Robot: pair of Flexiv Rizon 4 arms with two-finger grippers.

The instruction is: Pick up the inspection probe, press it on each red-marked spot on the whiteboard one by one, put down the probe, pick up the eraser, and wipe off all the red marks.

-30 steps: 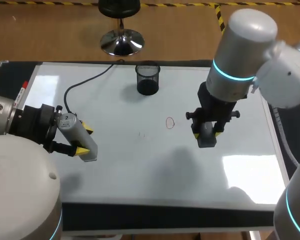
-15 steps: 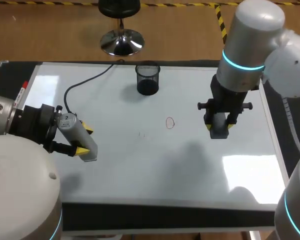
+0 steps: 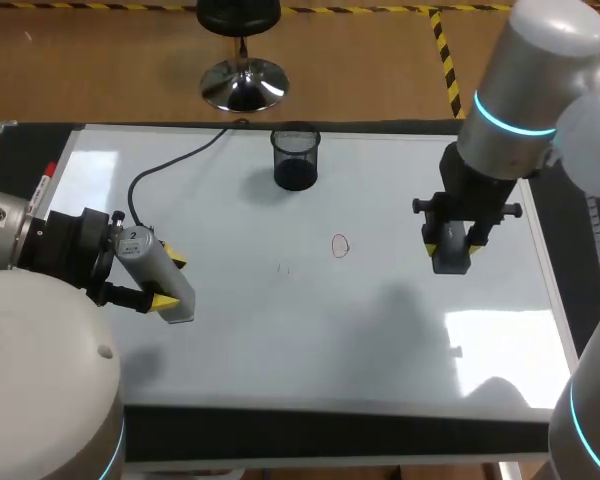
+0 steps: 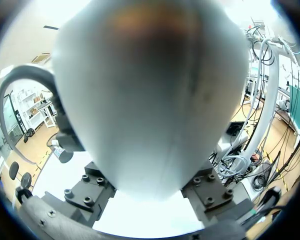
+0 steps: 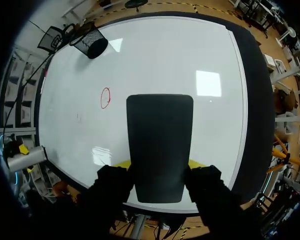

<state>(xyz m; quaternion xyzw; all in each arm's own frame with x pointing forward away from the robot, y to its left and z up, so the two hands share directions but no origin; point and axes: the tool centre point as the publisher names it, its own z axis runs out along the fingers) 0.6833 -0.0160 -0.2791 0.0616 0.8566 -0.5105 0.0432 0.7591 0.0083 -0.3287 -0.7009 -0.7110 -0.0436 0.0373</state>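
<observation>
Right hand (image 3: 450,248) is closed on the eraser (image 3: 451,262), gripping it across its width with the flat face toward the whiteboard (image 3: 280,330), which is the right orientation for a flat wipe. It sits right of the red mark (image 3: 340,245), clearly apart from it. Its shadow lands offset on the board, so I read it as lifted, not in contact. Only one red ring is visible; there's a faint smudge just left of it, can't tell what. Left hand (image 3: 169,280) is clamped on the inspection probe (image 3: 152,262), held tilted well left of the mark, with its cable (image 3: 170,165) running off past the board's far edge. That looks parked out of the wipe path, though the probe isn't set down as the task wants. Bare board between eraser and mark, nothing to clip. Mesh cup (image 3: 296,160) stands beyond the mark, near the far edge, so keep strokes short of it. The board's right edge is near the eraser, so sweep toward the mark, not away.
</observation>
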